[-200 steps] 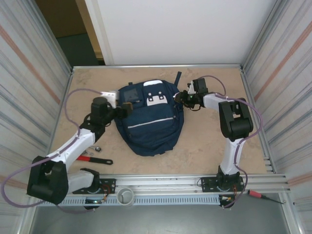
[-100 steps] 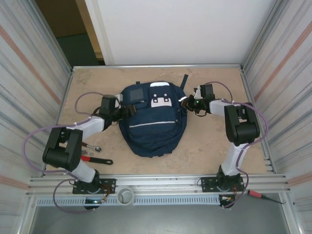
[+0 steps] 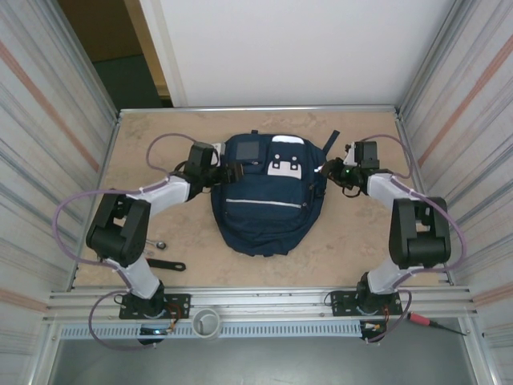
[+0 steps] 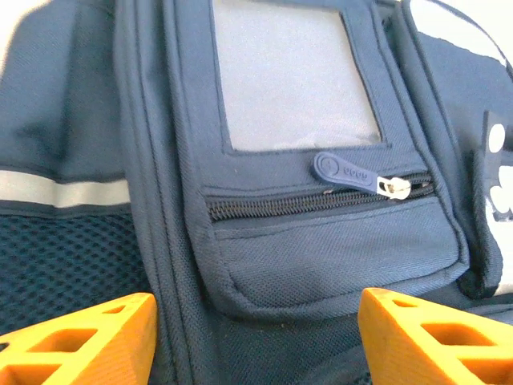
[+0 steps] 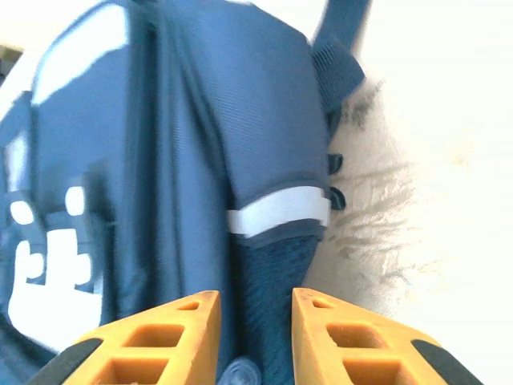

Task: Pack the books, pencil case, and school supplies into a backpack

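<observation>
The backpack point(image 3: 268, 204) is lying mid-table and is sliding toward 3 o'clock from where it lay a second ago, both arms travelling with it. The left gripper point(image 3: 232, 170) is standing wide around its 10 o'clock shoulder. The right gripper point(image 3: 327, 168) is pinching narrow on the side fabric at 2 o'clock. With the pocket zip point(image 4: 321, 196) nearly closed, this looks like repositioning rather than loading.

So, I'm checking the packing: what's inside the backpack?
Nothing inside shows. The backpack lies front up, fabric covering any contents, and the small front pocket's zip looks closed. What it holds cannot be told.
</observation>
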You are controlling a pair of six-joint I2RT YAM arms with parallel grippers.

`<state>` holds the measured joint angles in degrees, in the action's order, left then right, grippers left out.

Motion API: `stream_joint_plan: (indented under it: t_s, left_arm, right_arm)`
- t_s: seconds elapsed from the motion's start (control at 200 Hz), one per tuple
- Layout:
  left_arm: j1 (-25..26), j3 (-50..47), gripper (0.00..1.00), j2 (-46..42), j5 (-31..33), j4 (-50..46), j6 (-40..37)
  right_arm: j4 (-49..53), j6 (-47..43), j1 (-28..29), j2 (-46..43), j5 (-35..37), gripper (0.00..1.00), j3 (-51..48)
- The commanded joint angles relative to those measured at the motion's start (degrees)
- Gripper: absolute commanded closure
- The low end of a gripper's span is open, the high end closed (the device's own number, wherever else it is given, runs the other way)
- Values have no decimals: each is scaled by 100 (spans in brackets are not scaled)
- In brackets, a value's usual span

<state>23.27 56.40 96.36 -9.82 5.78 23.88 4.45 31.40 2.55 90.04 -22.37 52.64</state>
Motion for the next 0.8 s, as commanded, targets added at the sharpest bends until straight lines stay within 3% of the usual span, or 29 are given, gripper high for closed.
stream_joint_plan:
  t_s: [0.0, 0.446, 0.536, 0.696, 0.797]
  left_arm:
    - [20, -233, 32, -865, 811, 113, -518]
    - [14, -2304, 24, -4204, 2927, 1044, -1731]
    - [-46, -2656, 22, -4719, 3186, 1247, -2009]
    - [-611, -3021, 9, -5124, 3375, 1090, -2093]
    - [-1296, -3123, 2, -5098, 2933, 891, -1926]
  right_arm:
    - [438, -474, 15, -729, 631, 68, 71]
    - [1048, -1146, 396, -3209, 2625, 43, -7]
    - [1043, -1277, 404, -3675, 3024, 28, -114]
    - [805, -1440, 396, -4218, 3724, 9, -604]
    - [410, -1480, 366, -4354, 4165, 0, -1094]
